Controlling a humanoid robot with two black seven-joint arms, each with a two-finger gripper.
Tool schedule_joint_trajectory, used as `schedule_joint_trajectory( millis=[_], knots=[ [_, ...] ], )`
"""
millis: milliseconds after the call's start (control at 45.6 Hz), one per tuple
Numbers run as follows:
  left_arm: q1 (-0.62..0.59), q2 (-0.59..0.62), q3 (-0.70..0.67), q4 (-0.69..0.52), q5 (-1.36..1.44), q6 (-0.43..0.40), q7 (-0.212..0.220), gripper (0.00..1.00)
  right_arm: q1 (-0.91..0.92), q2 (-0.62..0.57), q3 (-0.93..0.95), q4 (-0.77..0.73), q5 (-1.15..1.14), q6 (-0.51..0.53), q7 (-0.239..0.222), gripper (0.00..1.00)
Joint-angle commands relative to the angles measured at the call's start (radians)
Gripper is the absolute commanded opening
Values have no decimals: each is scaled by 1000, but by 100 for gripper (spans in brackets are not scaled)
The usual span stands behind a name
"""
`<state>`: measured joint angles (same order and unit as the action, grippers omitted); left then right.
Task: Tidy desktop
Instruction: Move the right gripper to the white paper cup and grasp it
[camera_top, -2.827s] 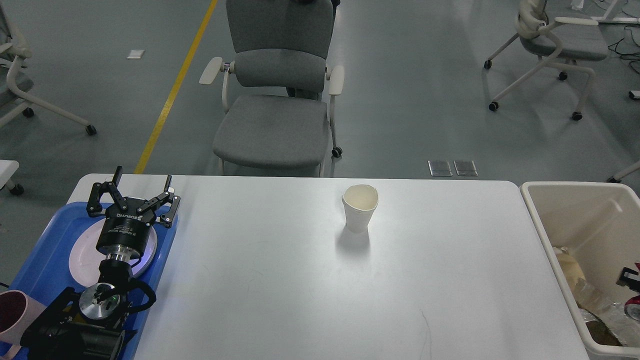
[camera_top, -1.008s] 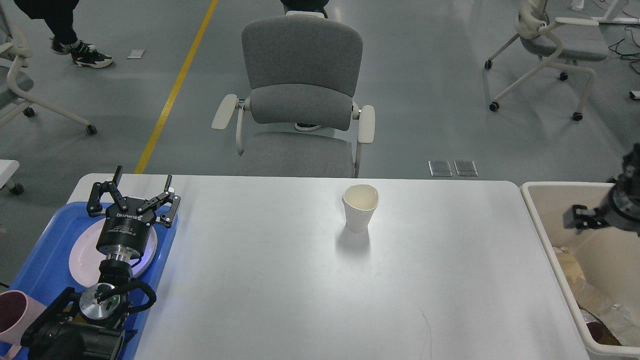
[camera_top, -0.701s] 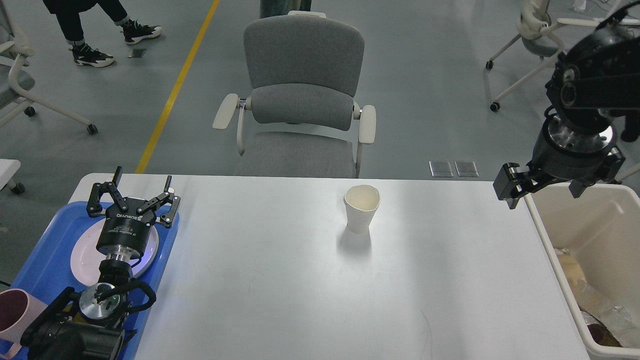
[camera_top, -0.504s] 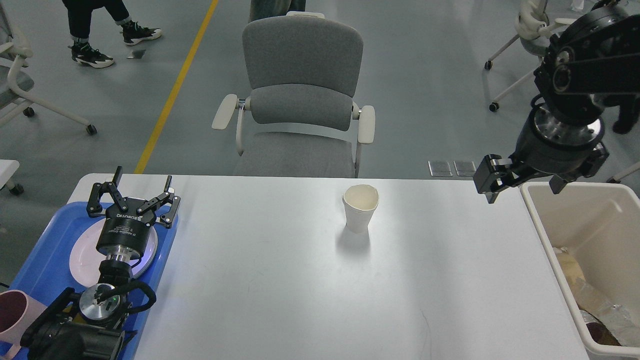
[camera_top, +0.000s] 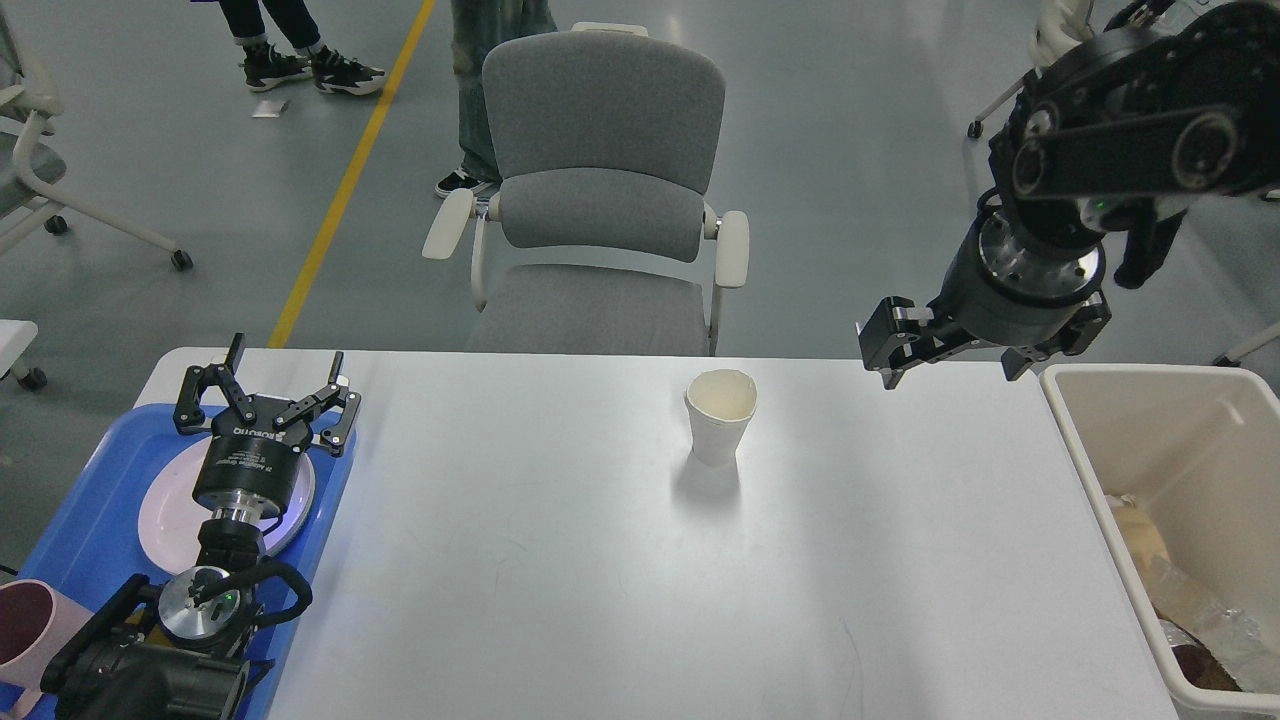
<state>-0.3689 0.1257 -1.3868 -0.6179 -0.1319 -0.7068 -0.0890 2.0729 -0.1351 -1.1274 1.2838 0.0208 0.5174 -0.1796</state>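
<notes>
On the desktop (camera_top: 560, 560), the wide white top that fills the lower part of the head view, only one loose thing stands: a white paper cup (camera_top: 721, 415), upright and apparently empty, a little past the middle towards the far edge. Everything else we see is already put somewhere. At the left edge a blue tray (camera_top: 70, 505) carries a pale plate (camera_top: 160, 510) and, at its near corner, a pink cup (camera_top: 25, 625); at the right a beige bin (camera_top: 1085, 470) sits against the table's end with crumpled rubbish in its bottom.

Our left gripper (camera_top: 265, 385) hangs above the tray's far end, over the plate, its fingers spread wide and nothing between them. Our right gripper (camera_top: 950, 350) hovers above the far right corner of the tabletop, between the paper cup and the bin, well apart from the cup. One finger sticks out plainly to the left and the other shows only partly behind the wrist, so we read it as parted and empty (though the view is oblique).

We judge the tidying to be almost done, with the paper cup the one piece left. It probably belongs in the bin, and the right arm is the nearer one to take it; the cup is light and thin-walled, so a gentle squeeze would suit.
</notes>
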Motion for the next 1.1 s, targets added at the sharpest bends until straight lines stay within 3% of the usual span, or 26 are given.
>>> schedule_joint_trajectory(
  millis=[0, 460, 701, 942, 1008, 1074],
  knots=[
    [1, 0, 0, 0, 0, -2, 0, 96, -167, 38, 80, -184, 8, -48, -6, 100],
    [1, 0, 0, 0, 0, -2, 0, 96, -727, 319, 97, -862, -16, -103, -17, 100],
    [-1, 0, 0, 0, 0, -2, 0, 96, -778, 321, 107, -879, -30, -206, -26, 100],
    [1, 0, 0, 0, 0, -2, 0, 96, -803, 321, 130, -876, -28, -284, -26, 89],
    [1, 0, 0, 0, 0, -2, 0, 96, -803, 321, 138, -874, -25, -284, -27, 73],
    [1, -1, 0, 0, 0, -2, 0, 96, -803, 321, 158, -865, -22, -284, -29, 39]
  ],
)
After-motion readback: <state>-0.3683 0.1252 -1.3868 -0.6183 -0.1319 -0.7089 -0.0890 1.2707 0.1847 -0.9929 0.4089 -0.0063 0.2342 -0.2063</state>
